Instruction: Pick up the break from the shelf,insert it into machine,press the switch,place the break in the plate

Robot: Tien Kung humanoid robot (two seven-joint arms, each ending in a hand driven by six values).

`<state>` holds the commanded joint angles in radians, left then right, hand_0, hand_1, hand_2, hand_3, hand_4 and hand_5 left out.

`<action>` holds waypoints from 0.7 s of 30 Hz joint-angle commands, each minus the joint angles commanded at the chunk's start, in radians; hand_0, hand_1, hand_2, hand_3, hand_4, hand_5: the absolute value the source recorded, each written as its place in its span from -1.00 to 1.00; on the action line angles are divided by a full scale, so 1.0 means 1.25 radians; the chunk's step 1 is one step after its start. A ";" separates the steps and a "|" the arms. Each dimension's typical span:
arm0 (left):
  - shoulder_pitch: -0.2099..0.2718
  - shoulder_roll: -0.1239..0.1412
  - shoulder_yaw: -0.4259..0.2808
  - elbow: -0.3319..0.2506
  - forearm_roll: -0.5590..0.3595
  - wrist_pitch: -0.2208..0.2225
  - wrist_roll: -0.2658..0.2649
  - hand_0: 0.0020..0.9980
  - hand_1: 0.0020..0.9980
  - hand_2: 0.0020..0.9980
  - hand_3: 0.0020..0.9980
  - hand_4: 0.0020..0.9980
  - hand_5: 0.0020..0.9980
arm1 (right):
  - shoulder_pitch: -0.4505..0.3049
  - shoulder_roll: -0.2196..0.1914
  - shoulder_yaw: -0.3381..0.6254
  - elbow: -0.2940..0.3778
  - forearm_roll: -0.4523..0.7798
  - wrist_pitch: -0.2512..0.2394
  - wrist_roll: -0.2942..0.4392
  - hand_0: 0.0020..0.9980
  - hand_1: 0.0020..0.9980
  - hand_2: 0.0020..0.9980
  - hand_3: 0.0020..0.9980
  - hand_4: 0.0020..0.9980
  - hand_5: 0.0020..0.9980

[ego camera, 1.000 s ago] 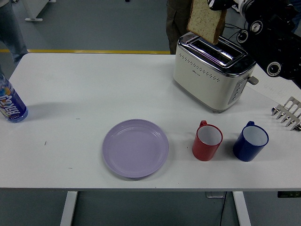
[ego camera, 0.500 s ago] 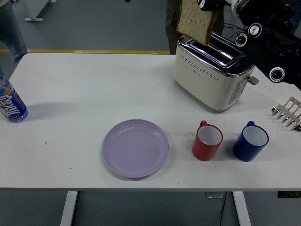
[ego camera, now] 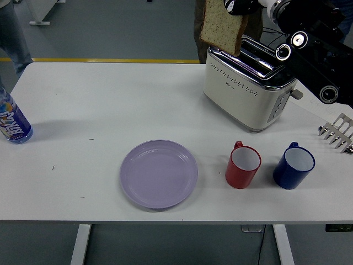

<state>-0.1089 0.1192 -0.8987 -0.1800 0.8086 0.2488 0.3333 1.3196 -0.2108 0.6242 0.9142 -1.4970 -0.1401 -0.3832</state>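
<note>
The slice of brown seeded bread (ego camera: 223, 26) has shifted left since the earlier frame, now hanging in the air above the left end of the cream-and-chrome two-slot toaster (ego camera: 251, 85), clear of its slots. The right hand (ego camera: 238, 5) pinches the slice's top edge, partly cut off by the frame. Before the toaster lie a round lilac plate (ego camera: 159, 173), a red mug (ego camera: 243, 165) and a blue mug (ego camera: 294, 165); a metal rack (ego camera: 337, 132) sits to its right, a blue bottle (ego camera: 11, 122) far left.

You are looking through one head camera, sitting high on the robot's side. It is facing forward and down over the white table (ego camera: 83, 110), whose near edge is running along the bottom.
</note>
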 joint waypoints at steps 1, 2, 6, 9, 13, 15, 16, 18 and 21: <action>0.000 0.000 0.000 0.000 0.000 0.000 0.000 0.28 -0.04 -0.10 0.10 -0.30 0.65 | -0.001 -0.001 0.000 0.006 0.000 0.001 -0.001 -1.00 -0.97 -0.40 -0.21 -0.20 -0.86; 0.000 0.000 0.001 0.000 0.000 0.000 0.000 0.28 -0.04 -0.10 0.10 -0.30 0.65 | -0.003 -0.003 0.000 0.013 0.000 0.002 -0.002 -1.00 -0.97 -0.40 -0.21 -0.20 -0.86; 0.000 0.000 -0.001 0.000 0.000 0.000 0.000 0.28 -0.04 -0.10 0.10 -0.31 0.66 | -0.008 -0.004 0.002 0.034 -0.004 0.003 -0.004 -1.00 -0.97 -0.40 -0.21 -0.20 -0.87; 0.000 -0.001 0.000 0.000 -0.001 0.000 0.000 0.28 -0.04 -0.10 0.10 -0.31 0.65 | -0.014 -0.008 0.003 0.060 -0.007 0.005 -0.008 -1.00 -0.98 -0.40 -0.21 -0.19 -0.87; 0.000 -0.001 -0.001 0.000 -0.001 0.000 0.000 0.28 -0.04 -0.10 0.10 -0.31 0.65 | -0.019 -0.010 0.005 0.083 -0.011 0.008 -0.012 -1.00 -0.98 -0.40 -0.21 -0.19 -0.87; -0.001 -0.001 0.000 0.000 -0.002 0.000 0.000 0.28 -0.04 -0.10 0.10 -0.30 0.66 | -0.020 -0.011 0.006 0.089 -0.011 0.009 -0.013 -1.00 -0.98 -0.40 -0.21 -0.19 -0.86; -0.001 -0.001 0.000 0.000 -0.002 0.000 0.000 0.28 -0.04 -0.10 0.10 -0.30 0.66 | -0.021 -0.013 0.007 0.093 -0.011 0.010 -0.014 -1.00 -0.98 -0.40 -0.21 -0.19 -0.86; -0.001 -0.001 0.000 0.000 -0.002 0.000 0.000 0.28 -0.04 -0.10 0.10 -0.30 0.66 | -0.024 -0.015 0.008 0.101 -0.010 0.011 -0.016 -1.00 -0.98 -0.40 -0.21 -0.19 -0.86; 0.000 -0.001 0.000 0.000 -0.002 0.000 0.000 0.28 -0.04 -0.10 0.10 -0.31 0.66 | -0.030 -0.019 0.009 0.114 -0.008 0.013 -0.019 -1.00 -0.98 -0.40 -0.21 -0.19 -0.86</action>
<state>-0.1089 0.1179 -0.8988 -0.1800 0.8064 0.2489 0.3335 1.2823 -0.2347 0.6356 1.0568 -1.5067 -0.1234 -0.4065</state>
